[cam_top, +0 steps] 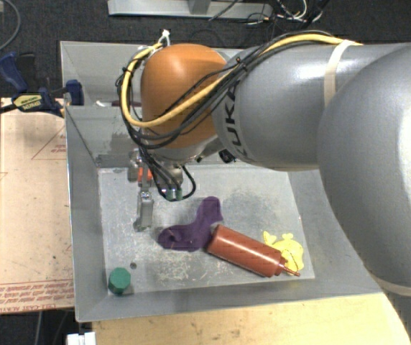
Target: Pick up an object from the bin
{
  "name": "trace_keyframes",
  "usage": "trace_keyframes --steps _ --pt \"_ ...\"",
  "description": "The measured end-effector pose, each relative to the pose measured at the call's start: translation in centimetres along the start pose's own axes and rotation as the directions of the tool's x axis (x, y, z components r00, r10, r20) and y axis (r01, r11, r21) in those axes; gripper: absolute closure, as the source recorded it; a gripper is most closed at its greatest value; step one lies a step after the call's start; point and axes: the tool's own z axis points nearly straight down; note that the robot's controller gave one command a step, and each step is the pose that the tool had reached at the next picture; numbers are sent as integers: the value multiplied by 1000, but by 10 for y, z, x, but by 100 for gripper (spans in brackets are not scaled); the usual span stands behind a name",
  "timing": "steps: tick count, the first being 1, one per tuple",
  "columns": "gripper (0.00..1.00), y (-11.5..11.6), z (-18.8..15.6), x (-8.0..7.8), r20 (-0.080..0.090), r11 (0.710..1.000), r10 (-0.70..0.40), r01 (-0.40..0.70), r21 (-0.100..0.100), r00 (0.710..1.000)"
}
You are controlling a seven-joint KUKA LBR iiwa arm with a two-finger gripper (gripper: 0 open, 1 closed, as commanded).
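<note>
My gripper (143, 221) hangs below the orange cover, low over bare floor in the left middle of the bin. Just to its right lies a purple cloth (191, 230), crumpled and apart from the gripper. A red-brown cylinder-shaped bottle (245, 251) lies on its side against the cloth's right end, pointing to the lower right. A crumpled yellow thing (287, 247) rests at the bottle's far end. I see nothing held in the gripper.
A small green cap-like block (119, 281) sits alone in the bin's front left corner. The big grey arm covers the bin's right and back parts. The bin's sloped left wall rises close to the gripper.
</note>
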Motion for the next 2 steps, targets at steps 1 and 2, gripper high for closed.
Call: trace_keyframes --steps 1,2 --pt "0 -1 -5 -2 7 1000 3 -3 -2 1000" --pt "0 -1 -5 -2 7 1000 3 -3 -1 1000"
